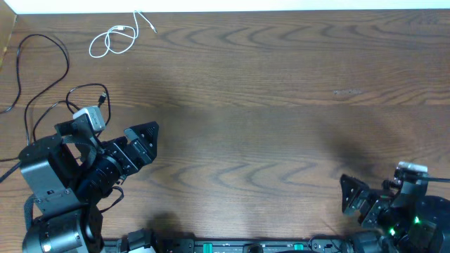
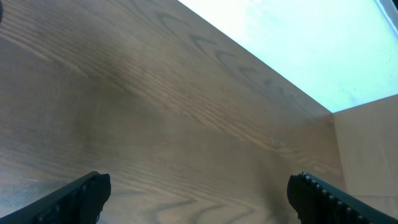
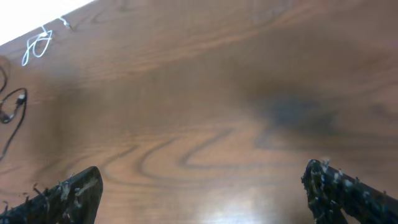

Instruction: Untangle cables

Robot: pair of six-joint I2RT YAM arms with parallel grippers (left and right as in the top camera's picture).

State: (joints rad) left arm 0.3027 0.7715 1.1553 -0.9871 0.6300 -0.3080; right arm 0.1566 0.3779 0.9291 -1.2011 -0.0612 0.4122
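Observation:
A short white cable (image 1: 112,41) lies coiled near the table's far left edge, apart from the others; the right wrist view shows this white cable (image 3: 36,45) small at top left. A black cable (image 1: 65,57) runs in a wide loop along the left side. A second black cable loop with a plug end (image 1: 103,98) lies just behind my left arm, and the right wrist view catches that black cable (image 3: 13,106) at its left edge. My left gripper (image 1: 150,140) (image 2: 199,186) is open over bare wood, right of the black cables. My right gripper (image 1: 346,195) (image 3: 202,177) is open at the near right.
The wooden table (image 1: 267,105) ends at a white strip (image 1: 281,5) along the far side. A light wooden panel (image 2: 367,155) stands at the table's right end in the left wrist view. Both arm bases sit at the near edge.

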